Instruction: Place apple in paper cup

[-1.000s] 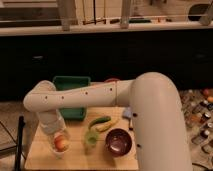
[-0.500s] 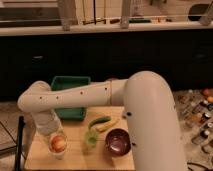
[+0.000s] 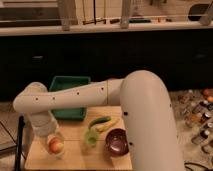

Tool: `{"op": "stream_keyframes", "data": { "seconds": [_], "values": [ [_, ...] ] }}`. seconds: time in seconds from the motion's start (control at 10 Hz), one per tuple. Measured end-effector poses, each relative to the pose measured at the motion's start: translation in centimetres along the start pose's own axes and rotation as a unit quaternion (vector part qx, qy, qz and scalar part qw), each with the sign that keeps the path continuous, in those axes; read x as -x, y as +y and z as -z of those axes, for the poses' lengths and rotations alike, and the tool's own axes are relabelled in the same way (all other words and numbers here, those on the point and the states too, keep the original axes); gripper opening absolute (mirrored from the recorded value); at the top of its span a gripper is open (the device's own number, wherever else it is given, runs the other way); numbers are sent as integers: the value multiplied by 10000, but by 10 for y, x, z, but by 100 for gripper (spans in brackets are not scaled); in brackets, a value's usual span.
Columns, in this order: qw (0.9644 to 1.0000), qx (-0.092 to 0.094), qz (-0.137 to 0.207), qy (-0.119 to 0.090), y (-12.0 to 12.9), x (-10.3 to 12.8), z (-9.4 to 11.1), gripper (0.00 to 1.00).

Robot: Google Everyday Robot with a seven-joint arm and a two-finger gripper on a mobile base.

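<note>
The apple (image 3: 56, 145), orange-red with a yellowish patch, lies at the front left of the wooden table (image 3: 80, 161). A pale round rim hugs it below and at the sides, which looks like the white paper cup (image 3: 60, 153), so the apple seems to sit in the cup. My gripper (image 3: 50, 135) hangs straight down from the white arm's bent wrist, right above and touching or nearly touching the apple's upper left. The cup's far side is hidden by the gripper.
A pale green cup (image 3: 90, 138) and a dark maroon bowl (image 3: 116, 142) stand to the right of the apple. Long green and yellow vegetables (image 3: 102, 122) lie behind them. A green bin (image 3: 70, 95) sits at the back. Bottles and fruit (image 3: 200, 115) crowd the far right.
The arm's elbow has swung a little further left and the wrist has shifted slightly. The apple has moved a little to the left under the gripper.
</note>
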Motion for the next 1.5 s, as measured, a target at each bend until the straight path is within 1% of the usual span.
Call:
{"op": "stream_keyframes", "data": {
  "seconds": [0.1,0.2,0.3,0.4,0.8,1.2,1.5],
  "values": [
    [10000,-4,6,-14,-2,0,-1,58],
    [10000,-8,12,-25,-3,0,-1,70],
    [10000,-8,11,-25,-3,0,-1,77],
    [10000,-10,8,-25,-3,1,-1,80],
    [10000,-11,37,-86,-4,0,-2,80],
    [9999,-10,40,-99,-1,1,0,80],
    [10000,12,49,-50,4,2,3,80]
  ]
}}
